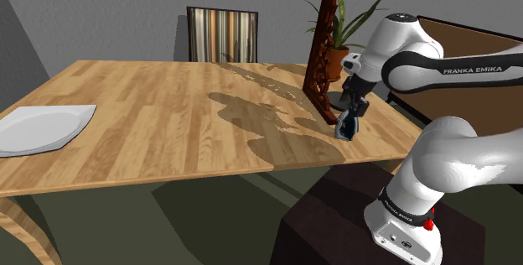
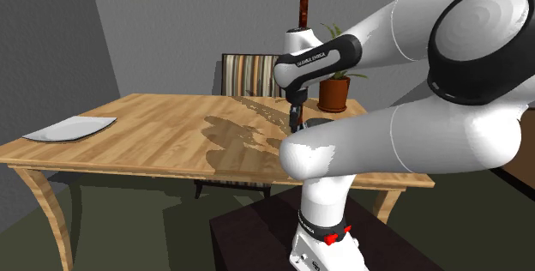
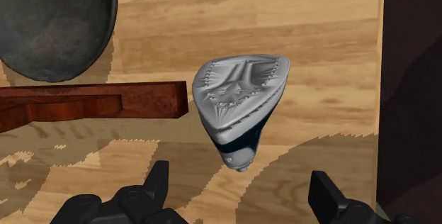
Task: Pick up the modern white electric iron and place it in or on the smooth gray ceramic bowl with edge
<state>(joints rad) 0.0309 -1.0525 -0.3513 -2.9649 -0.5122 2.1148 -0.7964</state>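
**Gripper (image 3: 239, 180) open over the iron**

Its fingers stand apart, grasping nothing. I see the pale grey iron (image 3: 239, 105) ahead of them on the wooden table (image 3: 319, 31), just beside a carved red-brown stand (image 3: 92, 102). The dark grey bowl (image 3: 49, 24) sits beyond that stand.
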